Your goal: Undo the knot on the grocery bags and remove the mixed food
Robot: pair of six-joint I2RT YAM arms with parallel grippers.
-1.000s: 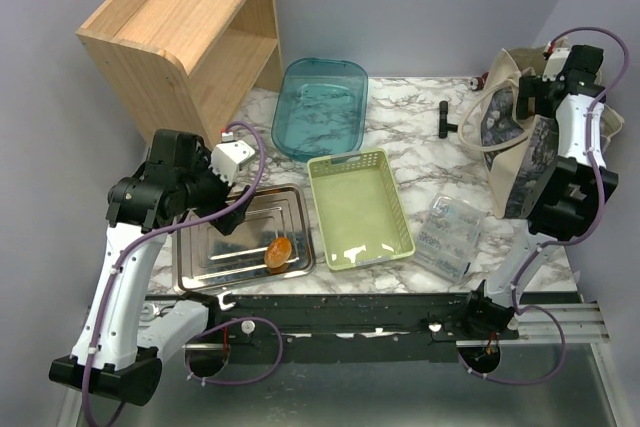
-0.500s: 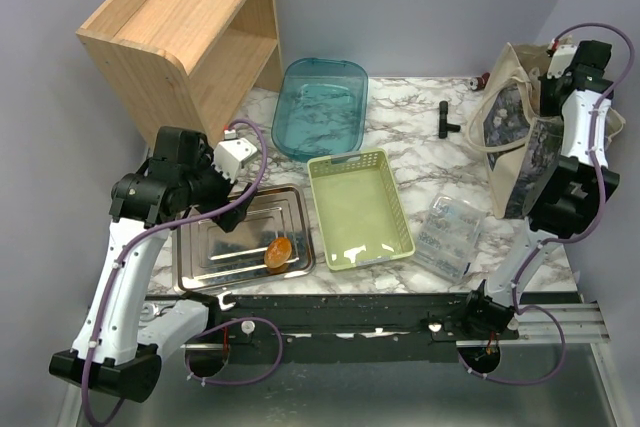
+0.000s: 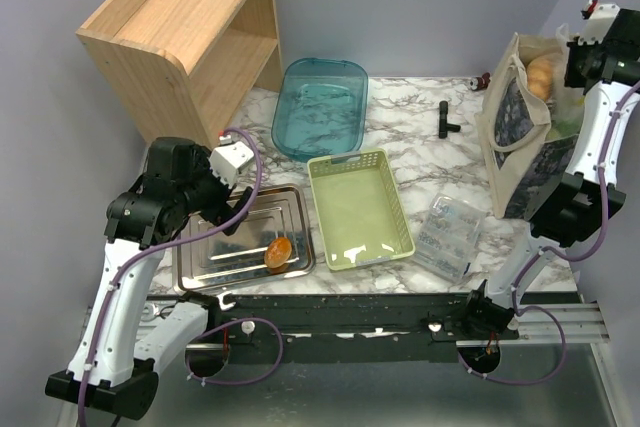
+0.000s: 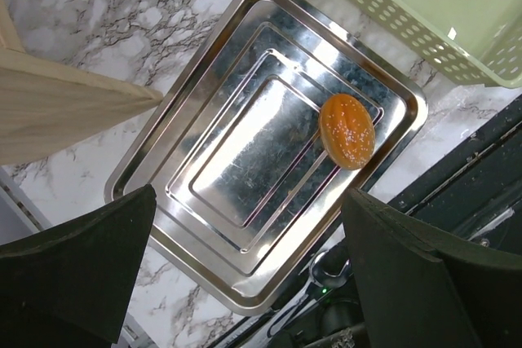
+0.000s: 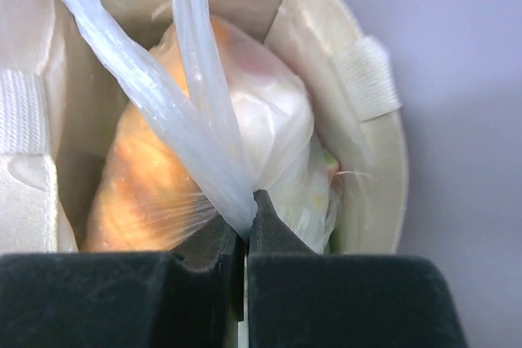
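We see a cloth tote (image 3: 512, 137) standing at 3 o'clock on the table (image 3: 420, 137). Inside it is a thin plastic grocery bag (image 5: 269, 128), orange showing through, its twisted handle pinched tight in our right gripper (image 5: 246, 230). At 8 o'clock our left gripper (image 4: 249, 270) hangs wide open and empty above a metal tray (image 4: 204, 201) holding one bread roll (image 4: 347, 130).

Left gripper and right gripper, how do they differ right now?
The left gripper has its fingers wide apart and holds nothing; the right gripper is shut on the twisted handle of a grocery bag. The left gripper hangs over the steel tray with a bread roll on it; the right gripper is above the open tote bag, which holds the grocery bag. Both point downward.
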